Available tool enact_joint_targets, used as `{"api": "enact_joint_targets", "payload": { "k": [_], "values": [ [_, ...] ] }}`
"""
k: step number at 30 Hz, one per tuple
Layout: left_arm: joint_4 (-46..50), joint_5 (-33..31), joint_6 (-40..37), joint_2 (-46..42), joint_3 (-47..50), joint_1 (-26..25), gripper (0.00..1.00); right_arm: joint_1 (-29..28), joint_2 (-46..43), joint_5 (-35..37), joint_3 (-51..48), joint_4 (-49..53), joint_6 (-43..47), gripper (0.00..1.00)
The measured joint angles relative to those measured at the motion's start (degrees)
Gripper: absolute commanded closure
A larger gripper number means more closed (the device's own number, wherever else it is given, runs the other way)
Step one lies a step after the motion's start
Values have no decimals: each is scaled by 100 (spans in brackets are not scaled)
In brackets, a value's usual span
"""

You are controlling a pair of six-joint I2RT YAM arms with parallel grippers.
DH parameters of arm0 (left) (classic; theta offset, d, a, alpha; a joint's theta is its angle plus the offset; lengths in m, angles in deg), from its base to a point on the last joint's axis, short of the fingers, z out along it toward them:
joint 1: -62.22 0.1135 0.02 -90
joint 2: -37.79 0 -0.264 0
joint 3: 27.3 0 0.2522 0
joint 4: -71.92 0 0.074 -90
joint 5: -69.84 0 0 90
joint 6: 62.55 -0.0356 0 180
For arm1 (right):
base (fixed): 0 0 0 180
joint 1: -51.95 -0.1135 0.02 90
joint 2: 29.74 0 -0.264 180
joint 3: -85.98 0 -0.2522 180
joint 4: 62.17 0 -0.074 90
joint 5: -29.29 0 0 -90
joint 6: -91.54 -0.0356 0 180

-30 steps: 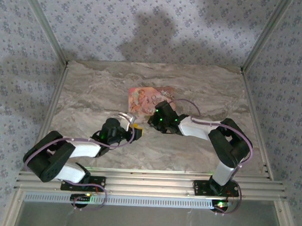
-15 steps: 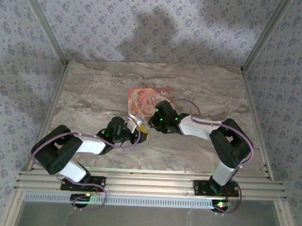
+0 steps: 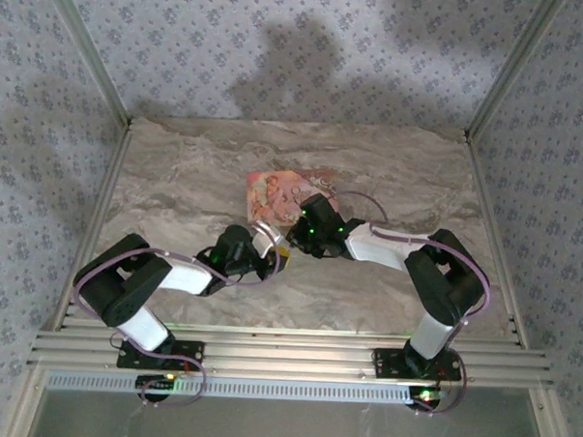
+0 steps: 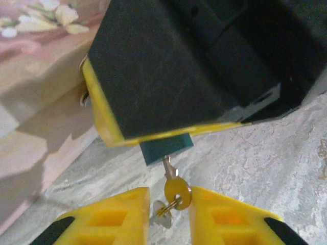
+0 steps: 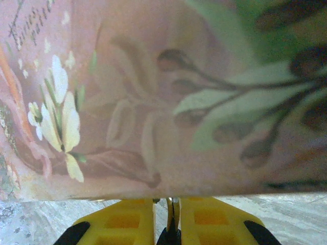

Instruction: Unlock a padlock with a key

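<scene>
Now clamping the padlock (image 4: 166, 148) in the right gripper (image 5: 167, 217) beside the pink box (image 3: 285, 191), presenting its keyhole; straddling the inserted key (image 4: 177, 190) with the left gripper (image 4: 168, 217), fingers (image 4: 117, 219) narrowly apart and not yet pinching, probably readying a turn.

In the top view the left gripper (image 3: 280, 262) now sits farther right and slightly lower, just beside the right gripper (image 3: 293, 240) gripping the padlock (image 4: 166, 147); its elbow (image 3: 124, 287) at lower left stands farther right and higher.
</scene>
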Motion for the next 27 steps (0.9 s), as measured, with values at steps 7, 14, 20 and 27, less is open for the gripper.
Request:
{"api": "enact_joint_targets", "payload": {
  "k": [7,14,20,27],
  "values": [
    [-28,31,-81,46,-46,-26,100,15,-2,13,2,28,4,100],
    [-17,28,-190,48,-63,-26,100,13,-2,15,2,15,-9,96],
    [-26,-52,-214,70,-85,-28,100,-4,-4,46,2,22,-59,64],
    [-219,-122,-188,260,-83,-37,100,-33,-59,20,-2,118,-68,52]
  ]
}}
